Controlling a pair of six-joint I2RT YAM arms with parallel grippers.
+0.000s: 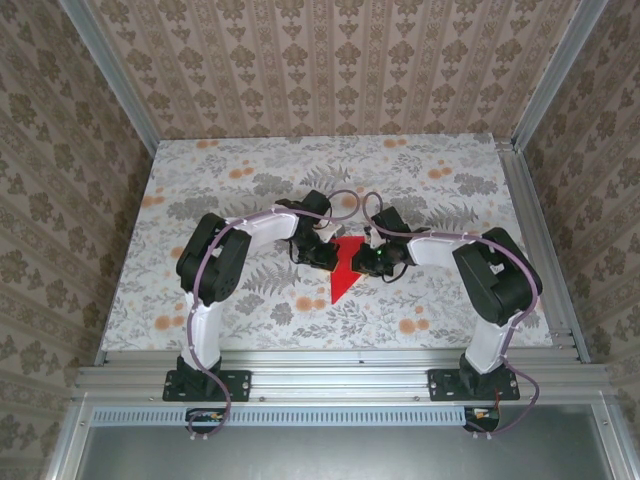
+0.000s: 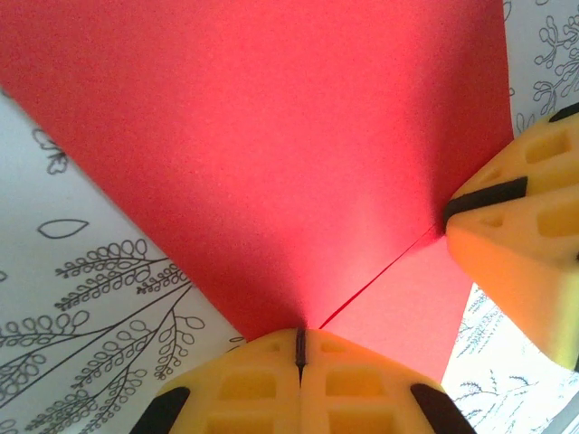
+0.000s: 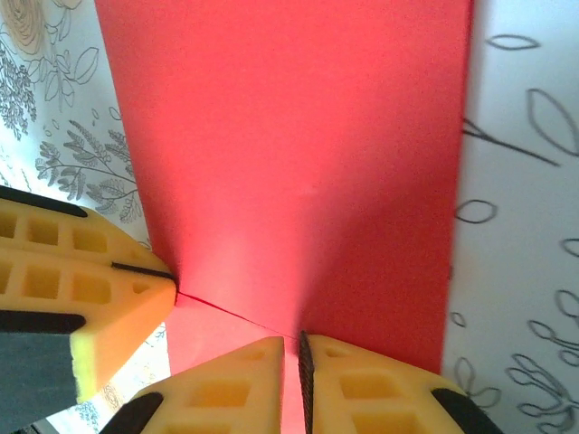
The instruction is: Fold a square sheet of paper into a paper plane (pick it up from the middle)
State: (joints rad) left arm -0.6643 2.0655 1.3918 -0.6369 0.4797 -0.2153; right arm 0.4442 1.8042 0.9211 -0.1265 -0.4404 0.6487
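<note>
Overhead, the paper [image 1: 345, 280], folded into a red four-sided shape, is lying mid-desk [image 1: 250, 170] between the left fingers [image 1: 322, 256] and right fingers [image 1: 386, 262]. Left wrist: left fingers [image 2: 253, 384] are clenching shut at its crease. Right wrist: right fingers [image 3: 362, 384] are sitting almost closed there, grasp impossible to tell.

Beige-and-brown damask wallpaper [image 1: 340, 60] lines three walls around a table [image 1: 200, 170] covered in a pale leaf-and-flower print with orange blooms. Aluminium rails [image 1: 340, 378] run along its near edge, above a grey panel [image 1: 340, 452]. The light is soft and even.
</note>
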